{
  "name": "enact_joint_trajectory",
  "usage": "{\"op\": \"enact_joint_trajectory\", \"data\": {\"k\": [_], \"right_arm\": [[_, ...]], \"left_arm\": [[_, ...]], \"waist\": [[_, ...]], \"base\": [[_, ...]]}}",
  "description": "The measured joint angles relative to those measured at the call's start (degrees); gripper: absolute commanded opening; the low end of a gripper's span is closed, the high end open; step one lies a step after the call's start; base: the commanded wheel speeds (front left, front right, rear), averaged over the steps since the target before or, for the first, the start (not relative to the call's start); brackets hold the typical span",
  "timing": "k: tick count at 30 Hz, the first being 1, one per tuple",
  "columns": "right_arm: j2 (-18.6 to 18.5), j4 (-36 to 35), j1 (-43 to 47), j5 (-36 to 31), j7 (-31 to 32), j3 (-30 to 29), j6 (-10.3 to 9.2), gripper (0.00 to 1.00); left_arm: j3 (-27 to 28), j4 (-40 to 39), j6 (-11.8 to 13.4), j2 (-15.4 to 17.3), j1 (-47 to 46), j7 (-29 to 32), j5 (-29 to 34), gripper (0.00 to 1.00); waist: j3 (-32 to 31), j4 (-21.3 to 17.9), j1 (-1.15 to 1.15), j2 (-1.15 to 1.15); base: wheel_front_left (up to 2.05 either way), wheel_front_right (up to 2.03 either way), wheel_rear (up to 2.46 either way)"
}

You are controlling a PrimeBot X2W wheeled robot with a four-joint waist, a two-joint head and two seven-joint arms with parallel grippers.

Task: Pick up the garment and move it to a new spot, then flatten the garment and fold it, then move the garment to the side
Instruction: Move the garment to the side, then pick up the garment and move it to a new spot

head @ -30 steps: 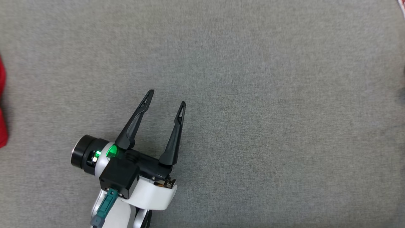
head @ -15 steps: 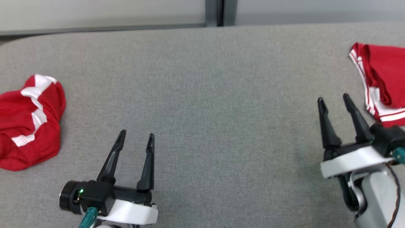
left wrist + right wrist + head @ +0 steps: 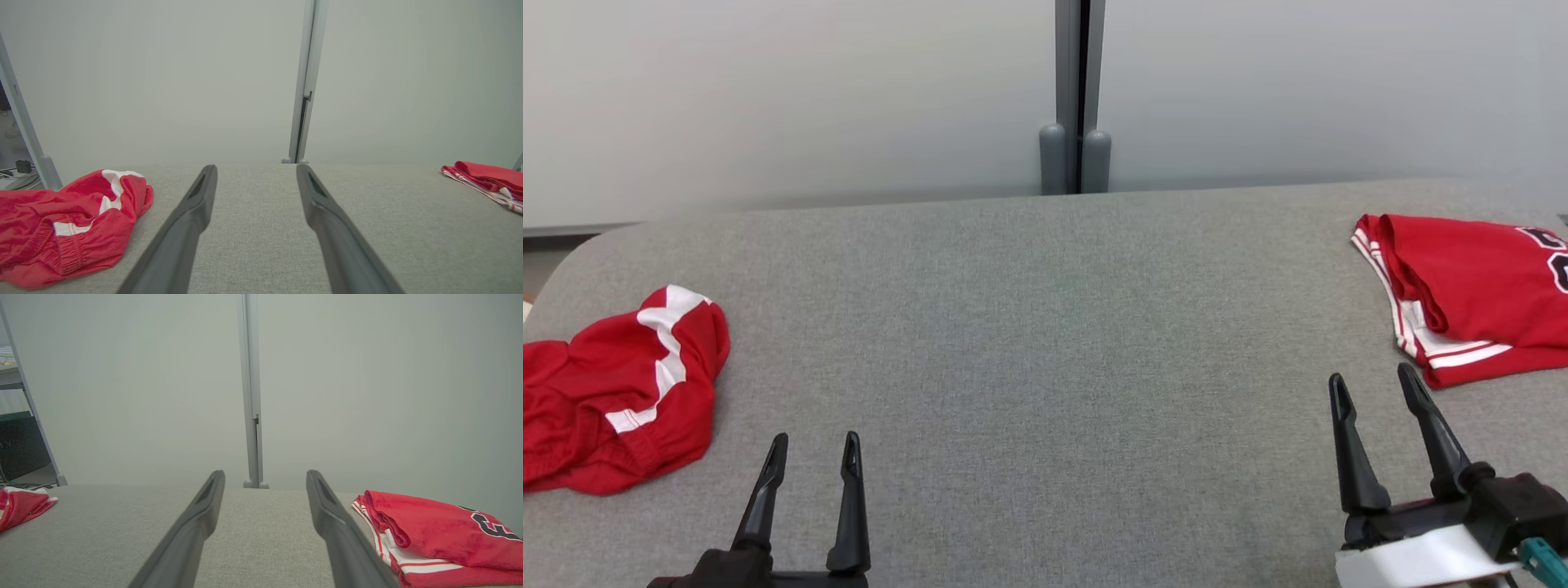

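Observation:
A crumpled red garment with white stripes (image 3: 621,392) (image 3: 73,228) lies at the table's left end. A second red garment with white trim (image 3: 1470,286) (image 3: 429,535) lies folded at the right end. My left gripper (image 3: 816,438) (image 3: 256,167) hovers open near the front edge, just right of the crumpled one and apart from it. My right gripper (image 3: 1370,375) (image 3: 265,472) stands open a little in front and left of the folded one. Neither holds anything.
The grey fabric table (image 3: 1045,343) stretches wide between the two garments. A pale wall with a grey post (image 3: 1074,155) stands behind its far edge. The table's left corner is rounded (image 3: 572,261).
The head camera has tilted up, so the far edge, the wall and both garments have come into the picture. Both grippers stay open, and the right one now shows.

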Motion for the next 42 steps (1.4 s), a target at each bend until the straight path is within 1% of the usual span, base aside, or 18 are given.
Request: {"op": "enact_joint_trajectory", "data": {"k": [4,10,22,26,29,32,42], "right_arm": [[0.8,-0.3,2.1,-1.3,0.0,-0.1,0.0,1.0],[1.8,0.5,3.4,-1.4,0.0,0.0,0.0,1.0],[2.2,0.9,4.2,-1.1,0.0,0.2,0.0,1.0],[2.3,1.0,4.4,-1.1,0.0,0.2,0.0,1.0],[2.4,1.1,4.7,-1.0,0.0,0.7,0.0,1.0],[2.4,1.3,5.0,-0.9,0.0,1.1,0.0,1.0],[2.5,1.7,5.4,-0.8,0.0,3.0,0.0,1.0]], "left_arm": [[0.8,0.8,0.3,0.0,0.9,0.0,0.8,1.0],[1.3,2.1,0.3,0.0,1.5,0.0,1.3,1.0],[1.4,3.1,0.2,0.0,1.6,0.0,1.6,1.0],[1.5,3.6,0.0,0.0,1.6,0.0,1.9,1.0],[1.6,3.8,0.0,0.0,1.6,0.0,2.1,1.0],[1.6,3.7,0.0,0.0,1.6,0.0,2.2,1.0],[1.8,2.9,0.5,0.0,2.8,0.0,2.1,1.0]], "waist": [[-1.6,-0.5,0.0,0.0],[-2.7,-0.2,0.0,0.0],[-3.4,0.7,0.0,0.0],[-3.3,1.5,0.0,0.0],[-3.3,3.0,0.0,0.0],[-3.4,5.2,0.0,0.0],[-3.5,15.6,0.0,0.0]], "base": [[0.0,0.0,0.0],[0.0,0.0,0.0],[0.0,0.0,0.0],[0.0,0.0,0.0],[0.0,0.0,0.0],[0.0,0.0,0.0],[0.0,0.0,0.0]]}}
